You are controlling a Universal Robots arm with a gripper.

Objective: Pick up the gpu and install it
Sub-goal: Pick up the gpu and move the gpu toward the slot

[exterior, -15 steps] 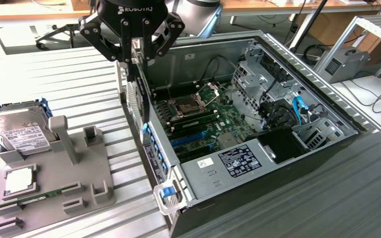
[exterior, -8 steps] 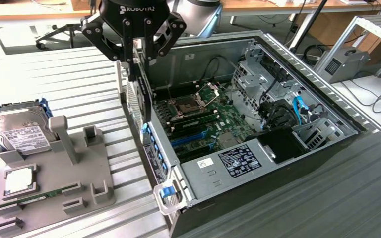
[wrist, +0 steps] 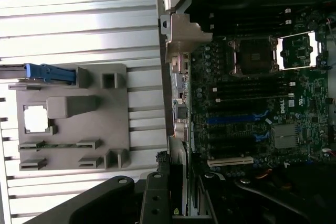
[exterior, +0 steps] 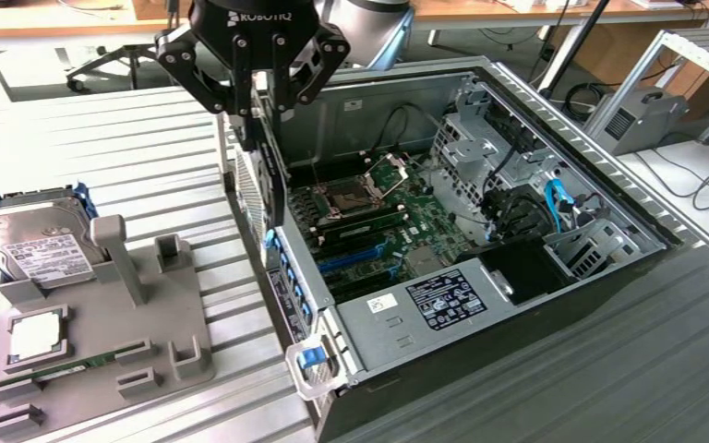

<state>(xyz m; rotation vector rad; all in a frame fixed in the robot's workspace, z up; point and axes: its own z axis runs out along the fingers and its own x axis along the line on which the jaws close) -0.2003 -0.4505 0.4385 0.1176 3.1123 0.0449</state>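
My gripper (exterior: 261, 113) hangs over the rear edge of the open computer case (exterior: 601, 185). It is shut on the gpu (exterior: 270, 175), a thin dark card held upright and seen edge-on, which reaches down along the inside of the rear wall. In the wrist view the gpu (wrist: 181, 171) runs out from between the black fingers (wrist: 156, 195) of the gripper (wrist: 181, 195) toward the case's rear wall. Below lies the green motherboard (exterior: 379, 231), with blue and black expansion slots (wrist: 231, 119) just beside the card's edge. The card's lower end is in plain view.
A grey holder tray (exterior: 108, 341) sits at the exterior view's left on the slatted table, carrying a silver hard drive (exterior: 34, 249), a CPU (exterior: 37, 337) and a RAM stick (exterior: 71, 369). Drive cages and cables (exterior: 539, 212) fill the case's far side. A metal shelf (exterior: 700, 55) stands behind.
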